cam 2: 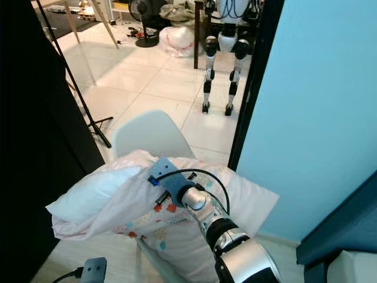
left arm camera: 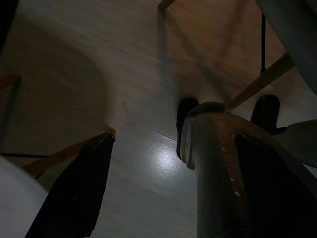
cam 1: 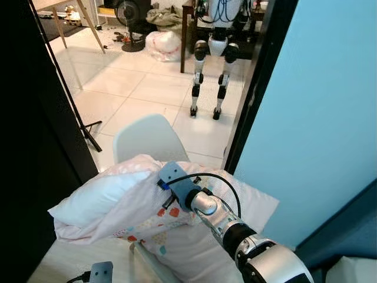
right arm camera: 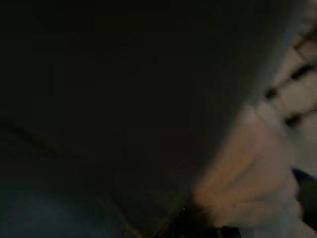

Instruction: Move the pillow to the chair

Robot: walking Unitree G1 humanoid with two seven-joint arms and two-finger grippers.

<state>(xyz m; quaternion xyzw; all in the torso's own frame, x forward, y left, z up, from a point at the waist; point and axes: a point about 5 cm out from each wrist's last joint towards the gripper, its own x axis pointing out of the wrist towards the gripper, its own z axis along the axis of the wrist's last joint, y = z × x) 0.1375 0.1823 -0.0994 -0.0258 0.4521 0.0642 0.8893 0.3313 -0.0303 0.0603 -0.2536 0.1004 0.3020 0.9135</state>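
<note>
Landmark = white chair [cam 1: 147,137], just beyond the pillow, standing on the tiled floor [cam 1: 141,88].

Light blue wall [cam 1: 312,118] to the right of the chair, black door frame edge [cam 1: 253,82] between wall and floor. Black panel [cam 1: 29,118] left of the chair.

Pillow [cam 1: 112,200]: white with small coloured patches, bunched up, right in front of the chair's backrest and partly covering its lower edge; can't tell if it touches the seat.

Another humanoid robot [cam 1: 213,53] stands on the tiles well beyond the chair, legs visible, near a dark tabletop. White bag [cam 1: 163,42] and floor fan [cam 1: 132,15] further back, left of that robot.

Right claw [cam 1: 168,191] pressed into the pillow's top, near side of the chair; fingers buried in fabric, grip state cannot tell. Right wrist view is dark, blurred fabric, with the tiled floor and the other robot's legs at the right edge.

Left claw [left arm camera: 143,188] low, below the pillow; left wrist view shows its two fingers spread apart over pale wooden floor, holding nothing.
</note>
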